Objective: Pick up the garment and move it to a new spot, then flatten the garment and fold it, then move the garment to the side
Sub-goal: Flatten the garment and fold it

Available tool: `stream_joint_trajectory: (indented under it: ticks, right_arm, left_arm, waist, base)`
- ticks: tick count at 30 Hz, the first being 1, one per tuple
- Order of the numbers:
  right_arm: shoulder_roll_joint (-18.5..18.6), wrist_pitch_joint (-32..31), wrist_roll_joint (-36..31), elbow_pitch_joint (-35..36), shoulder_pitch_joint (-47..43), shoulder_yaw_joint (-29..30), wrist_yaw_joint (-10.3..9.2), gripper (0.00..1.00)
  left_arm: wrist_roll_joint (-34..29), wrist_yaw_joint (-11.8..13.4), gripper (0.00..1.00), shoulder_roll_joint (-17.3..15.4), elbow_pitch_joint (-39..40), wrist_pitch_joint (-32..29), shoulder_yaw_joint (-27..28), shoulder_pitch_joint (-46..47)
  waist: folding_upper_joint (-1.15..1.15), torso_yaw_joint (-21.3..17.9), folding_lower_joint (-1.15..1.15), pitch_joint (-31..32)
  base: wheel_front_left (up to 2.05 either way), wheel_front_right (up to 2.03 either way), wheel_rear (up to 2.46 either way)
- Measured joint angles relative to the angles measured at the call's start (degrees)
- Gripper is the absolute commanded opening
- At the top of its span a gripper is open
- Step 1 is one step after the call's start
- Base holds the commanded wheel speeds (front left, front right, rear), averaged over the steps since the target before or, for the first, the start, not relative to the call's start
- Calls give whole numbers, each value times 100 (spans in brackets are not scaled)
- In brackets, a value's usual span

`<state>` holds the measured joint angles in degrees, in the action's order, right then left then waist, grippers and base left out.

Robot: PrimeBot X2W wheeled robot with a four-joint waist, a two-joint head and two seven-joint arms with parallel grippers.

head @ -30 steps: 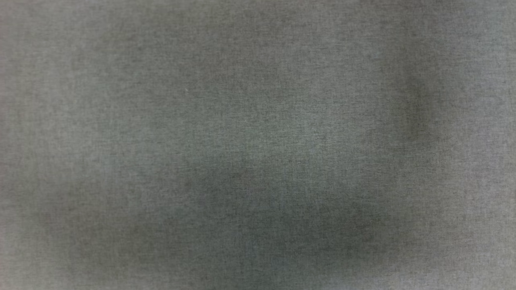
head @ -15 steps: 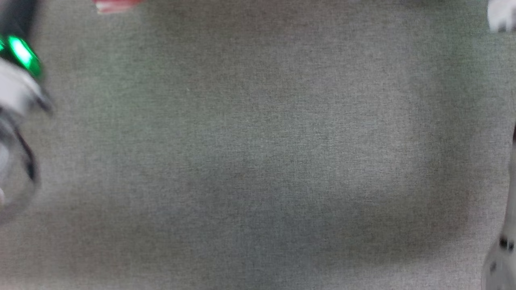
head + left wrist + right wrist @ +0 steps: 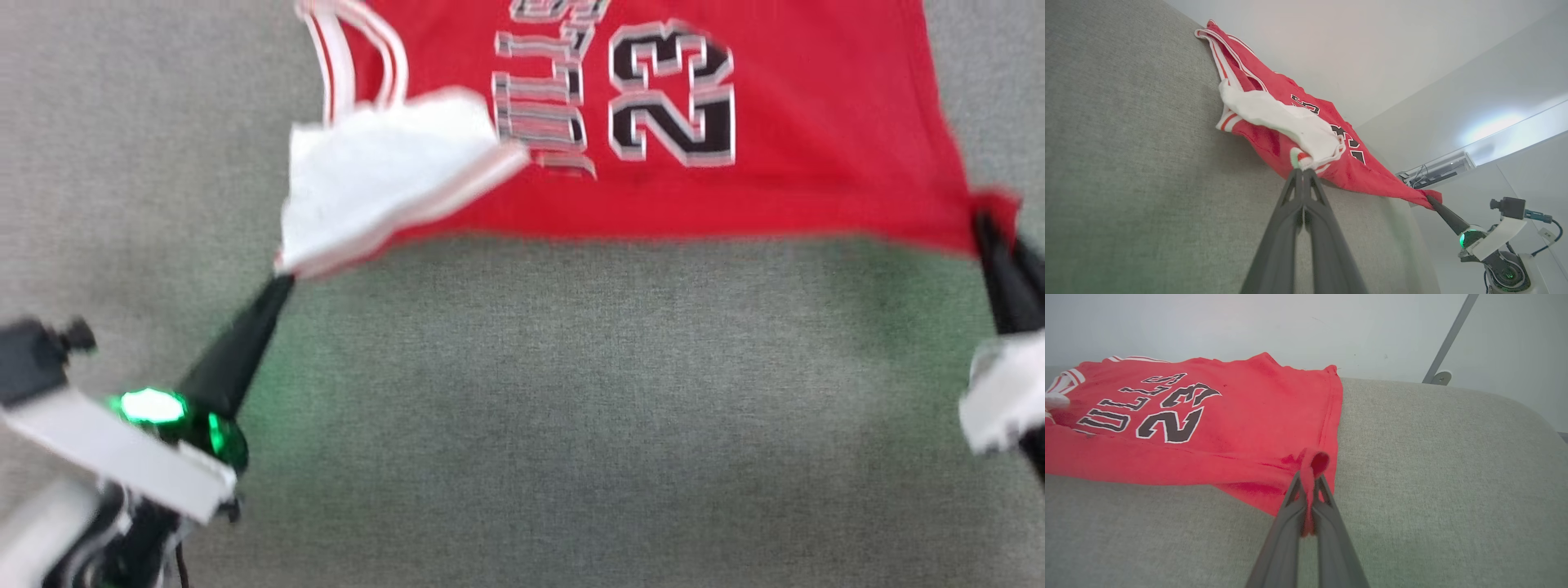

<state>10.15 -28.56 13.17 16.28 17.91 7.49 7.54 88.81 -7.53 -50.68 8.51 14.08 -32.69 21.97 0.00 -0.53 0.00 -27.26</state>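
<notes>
The red T-shirt [image 3: 816,122], absent a moment ago, is now spreading over the far part of the grey fabric surface [image 3: 571,408], with the left pincer [image 3: 1303,171] clamping its white sleeve [image 3: 367,180] and the right pincer [image 3: 1306,476] its hem corner [image 3: 1318,460], so flattening is probably coming next.

Long dark tool fingers [image 3: 1284,232], white wrist bracket [image 3: 114,453] — green-lit ring [image 3: 151,406]

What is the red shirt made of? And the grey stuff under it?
The red shirt: soft knit cloth, probably cotton, matte; it bunches and droops where pinched. The grey surface under it: woven upholstery-like fabric, matte, with a fine speckled weave; what lies beneath it cannot be told.
</notes>
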Motion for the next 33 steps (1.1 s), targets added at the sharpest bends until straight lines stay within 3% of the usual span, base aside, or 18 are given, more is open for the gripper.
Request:
stream_joint_trajectory:
  ticks: [6,15,19,24,33]
  right_arm:
    - [43,-38,176,646,-1233,29,0,0]
    - [220,33,476,1313,-2526,91,0,0]
    - [201,110,593,1479,-2747,178,0,0]
    - [226,141,636,1436,-2521,250,0,0]
    - [223,-67,417,809,-1125,29,-1,0]
  left_arm:
    - [-218,0,0,-19,360,82,224,-902]
    - [-632,0,0,298,948,102,1395,-2617]
    - [-911,0,0,348,1303,102,1668,-3062]
    - [-1117,0,0,100,1538,101,1562,-2868]
    - [-842,0,0,-313,1383,105,1148,-1260]
  waist:
    - [0,2,0,287]
    - [0,-179,0,477]
    - [0,-219,0,459]
    - [0,-243,0,434]
    - [0,-323,0,176]
  base:
    - [0,0,0]
    - [0,0,0]
    - [0,0,0]
    - [0,0,0]
    - [0,0,0]
